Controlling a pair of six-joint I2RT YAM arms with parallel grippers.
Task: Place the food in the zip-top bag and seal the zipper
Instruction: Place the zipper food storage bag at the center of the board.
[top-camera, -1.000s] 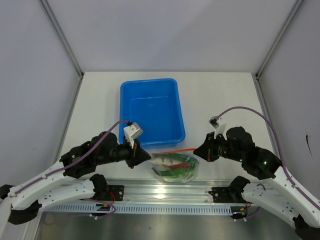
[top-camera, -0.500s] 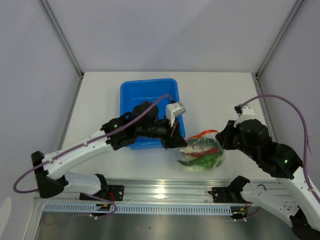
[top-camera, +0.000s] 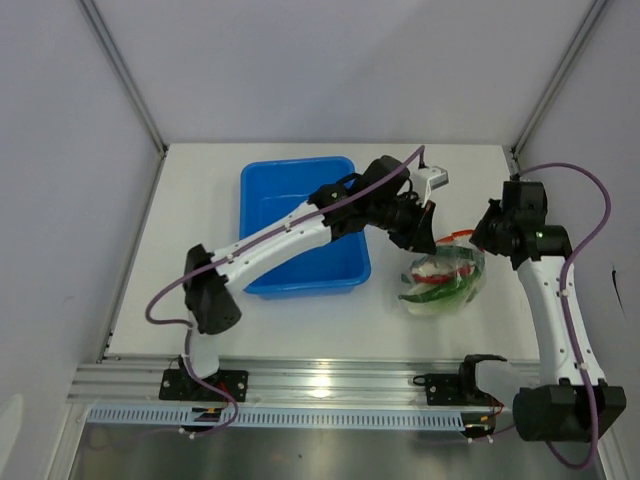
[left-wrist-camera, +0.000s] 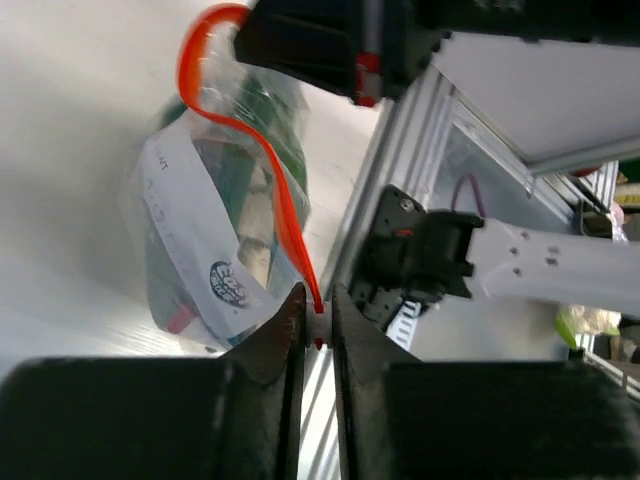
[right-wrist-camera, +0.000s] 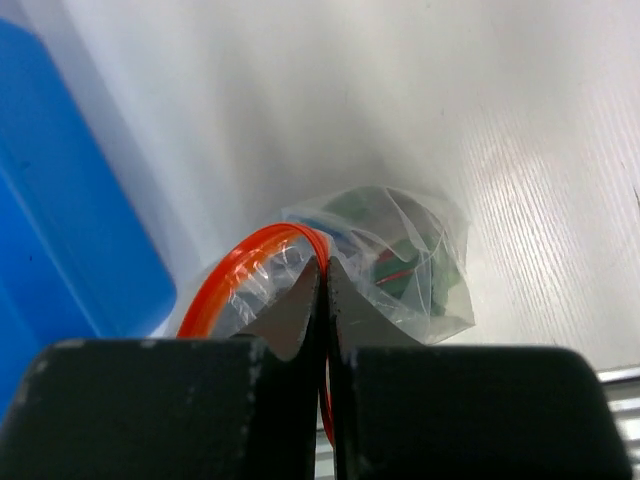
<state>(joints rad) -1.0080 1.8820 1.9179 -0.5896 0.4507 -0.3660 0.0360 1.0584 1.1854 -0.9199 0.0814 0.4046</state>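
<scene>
Top external: left gripper (top-camera: 428, 240) and right gripper (top-camera: 480, 238) pinch zipper (top-camera: 458, 234) ends, bag (top-camera: 445, 285) beside bin (top-camera: 366, 262) edge

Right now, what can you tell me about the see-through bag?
The zip-top bag is clear, crinkly plastic with a printed label and an orange-red zipper bowed along its mouth. Green, red and whitish toy food sits inside. The left tool and right tool each pinch the zipper, right of the blue bin.
</scene>
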